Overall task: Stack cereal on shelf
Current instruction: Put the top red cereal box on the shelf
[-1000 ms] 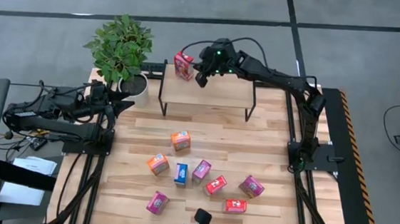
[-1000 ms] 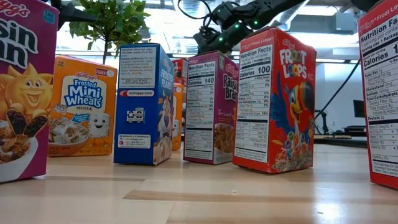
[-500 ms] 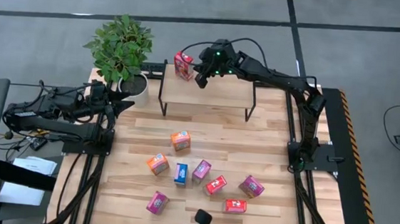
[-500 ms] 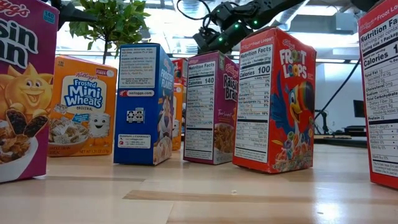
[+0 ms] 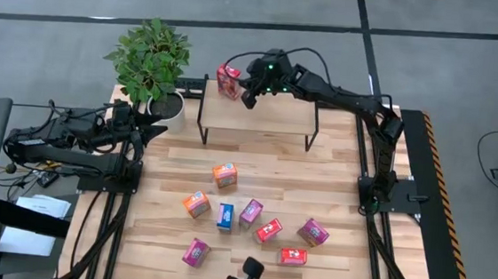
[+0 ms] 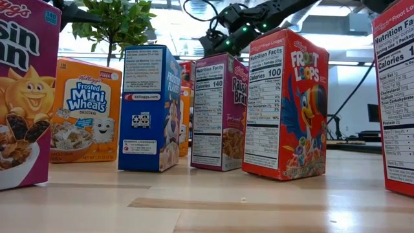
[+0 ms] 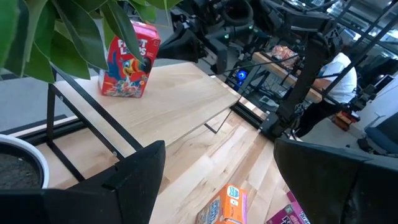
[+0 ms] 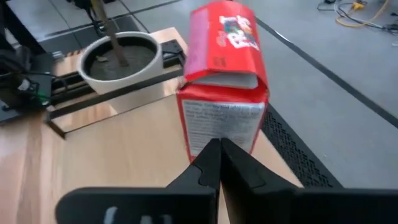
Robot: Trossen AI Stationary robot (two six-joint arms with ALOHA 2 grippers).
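Observation:
A red cereal box (image 5: 228,80) stands upright on its bottom at the far left corner of the light-wood shelf (image 5: 264,114). My right gripper (image 8: 217,149) is shut, and its tips are right at the box's narrow printed side (image 8: 217,124). Several more cereal boxes stand on the table in front of the shelf, among them an orange one (image 5: 224,174), a blue one (image 5: 225,216) and a red one (image 5: 293,256). My left gripper (image 7: 217,180) waits open at the table's left edge, beside the plant pot, with nothing between its fingers. My right gripper's shut fingertips (image 8: 211,155) come at the red box's narrow side panel (image 8: 214,127) low down, slanting downward from the table's right. Whether they touch it I cannot tell. The box stands upright on the shelf.
A potted plant (image 5: 153,61) in a white pot (image 5: 170,106) stands just left of the shelf. The shelf top to the right of the red box (image 5: 278,115) is bare wood. A person sits in the room beyond the table (image 7: 339,68).

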